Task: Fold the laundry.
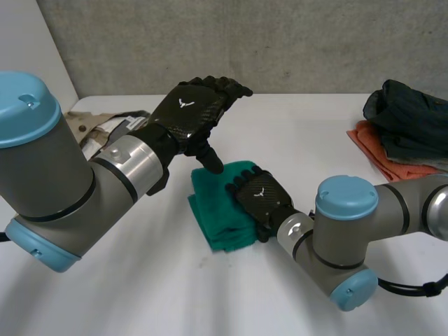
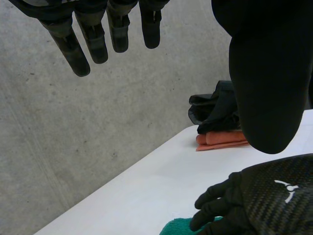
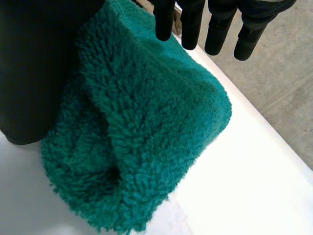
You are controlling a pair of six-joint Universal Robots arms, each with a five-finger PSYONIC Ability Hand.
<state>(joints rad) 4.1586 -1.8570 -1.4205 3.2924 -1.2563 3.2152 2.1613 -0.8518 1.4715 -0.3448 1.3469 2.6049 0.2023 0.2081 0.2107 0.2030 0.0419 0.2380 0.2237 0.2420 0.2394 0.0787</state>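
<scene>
The folded teal-green fleecy towel [image 1: 217,218] lies mid-frame on the white table [image 1: 140,287]. The black right hand [image 1: 260,197] rests flat on it, fingers straight. The black left hand [image 1: 192,108] hovers above it, fingers relaxed and holding nothing.

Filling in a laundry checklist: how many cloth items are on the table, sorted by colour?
Green towel: 1
Orange cloth: 1
Dark garment: 1
Beige cloth: 1
Total: 4

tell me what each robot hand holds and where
Nothing held: the left robot hand hovers open, the right robot hand lies open on the folded teal fleece towel.
</scene>
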